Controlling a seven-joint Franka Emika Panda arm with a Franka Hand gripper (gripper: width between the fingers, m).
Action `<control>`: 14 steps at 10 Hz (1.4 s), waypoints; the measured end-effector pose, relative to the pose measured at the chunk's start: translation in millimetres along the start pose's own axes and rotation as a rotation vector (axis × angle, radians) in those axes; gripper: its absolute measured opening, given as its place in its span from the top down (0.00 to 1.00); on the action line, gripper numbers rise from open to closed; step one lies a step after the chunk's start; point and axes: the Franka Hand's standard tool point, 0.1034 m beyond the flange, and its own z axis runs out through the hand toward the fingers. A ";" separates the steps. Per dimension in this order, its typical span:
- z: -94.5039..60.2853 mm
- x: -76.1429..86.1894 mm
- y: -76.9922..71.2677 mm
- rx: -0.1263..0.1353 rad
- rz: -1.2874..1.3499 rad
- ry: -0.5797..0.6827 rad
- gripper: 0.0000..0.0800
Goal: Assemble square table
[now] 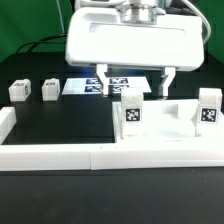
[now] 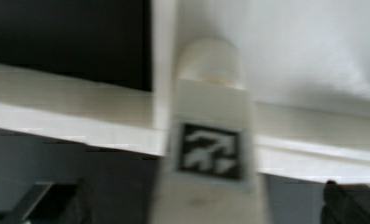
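The white square tabletop lies at the exterior view's right, against the front wall. Two white tagged legs stand upright on it, one at its left corner and one at its right corner. Two more legs lie loose on the black table at the left. My gripper hangs open above and just behind the left standing leg. In the wrist view that leg fills the middle between my two dark fingers, which stand clear of it, and my gripper holds nothing.
The marker board lies flat behind the tabletop, partly under my gripper. A long low white border wall runs along the front and up the left side. A green backdrop stands at the back left.
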 end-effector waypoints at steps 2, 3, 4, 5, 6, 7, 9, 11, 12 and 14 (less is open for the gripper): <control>-4.7 11.0 6.2 0.043 0.086 -0.118 0.19; -4.7 9.1 4.5 0.082 0.129 -0.236 0.19; -7.7 14.3 1.3 0.113 0.156 -0.359 0.19; -5.6 21.9 -1.2 0.128 0.161 -0.422 0.19; -2.3 23.4 -4.4 0.137 0.160 -0.466 0.19; 0.3 18.7 -9.7 0.155 0.176 -0.592 0.19; 15.0 25.8 -11.8 0.139 0.167 -0.528 0.19; 18.6 16.7 -11.2 0.134 0.167 -0.525 0.19; 18.7 16.9 -11.0 0.134 0.167 -0.525 0.19; 19.0 16.6 -11.0 0.134 0.168 -0.526 0.52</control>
